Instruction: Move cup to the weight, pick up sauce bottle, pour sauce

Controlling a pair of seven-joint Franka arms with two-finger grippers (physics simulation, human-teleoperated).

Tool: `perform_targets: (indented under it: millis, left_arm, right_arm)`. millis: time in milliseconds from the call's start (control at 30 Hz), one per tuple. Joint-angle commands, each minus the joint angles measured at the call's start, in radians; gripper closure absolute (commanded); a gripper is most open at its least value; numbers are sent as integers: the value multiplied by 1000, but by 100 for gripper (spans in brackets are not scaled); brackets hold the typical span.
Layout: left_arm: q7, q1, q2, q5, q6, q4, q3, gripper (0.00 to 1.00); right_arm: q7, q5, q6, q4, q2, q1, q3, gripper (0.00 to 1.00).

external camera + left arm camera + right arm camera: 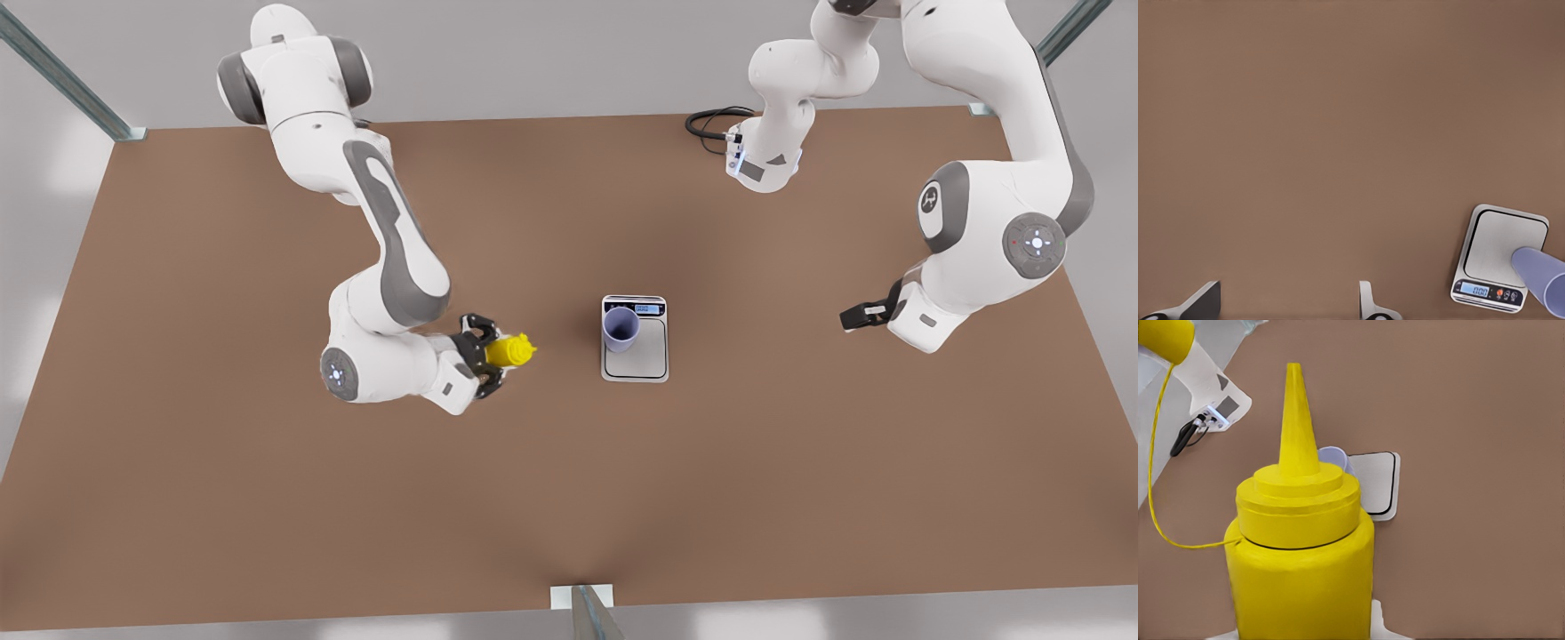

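Front view: the cup (621,328) stands on the weight (635,339), at the corner near the display strip, so step 1 looks done. On the front view's left of the weight, well apart from it, the right tool (494,353) is clenched on the sauce bottle (510,351), nozzle aimed roughly toward the weight. The bottle seems lifted off the counter (267,498), tho height is hard to judge from above. The left tool (846,317) hangs on the front view's right of the weight, well apart, and that arm waits.

Left wrist view: we see two left-tool fingertips (1203,301) spread with nothing btwn them, so it's released. The weight (1501,257) sits off to one side w/ the cup (1541,277) on it, leaning in perspective; the display reads a blue number.

Right wrist view: the sauce bottle (1300,547) looms close, nozzle up, and the cup (1333,458) and weight (1373,483) lie beyond it. We see just the fingertips here, at the bottom edge on both sides of the bottle; the grip is judged from the front view.

To do this step well, we carry the bottle toward the weight w/o tilting early, stop w/ the nozzle tip over the cup's mouth, then rotate slowly. The cup is narrow and off-centre on the plate, so we aim at the cup, not the weight's middle, and keep clear of the rim so it doesn't tip.
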Motion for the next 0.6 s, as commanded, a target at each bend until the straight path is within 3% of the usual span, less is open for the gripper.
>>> perform_targets:
  millis: [0, 100, 167, 267, 500, 567]
  left_arm:
    - [0, 0, 0, 0, 0, 0, 0, 0]
    - [0, 0, 0, 0, 0, -1, 0, 0]
    - [0, 0, 0, 0, 0, -1, 0, 0]
    - [0, 0, 1, 0, 0, 0, 0, 0]
    - [0, 0, 0, 0, 0, -1, 0, 0]
    - [0, -2, 0, 0, 0, -1, 0, 0]
  right_arm:
    - [-8, 1, -2, 0, 0, -29, 29, 44]
    - [-85, -2, -39, -11, 9, -208, 169, 44]
    - [-125, -1, -76, -12, 26, -287, 219, 44]
    - [-188, 1, -112, -22, 42, -334, 227, 44]
    - [-403, 1, -114, -55, 155, -603, 462, 44]
    - [-441, 1, -132, -55, 169, -629, 463, 44]
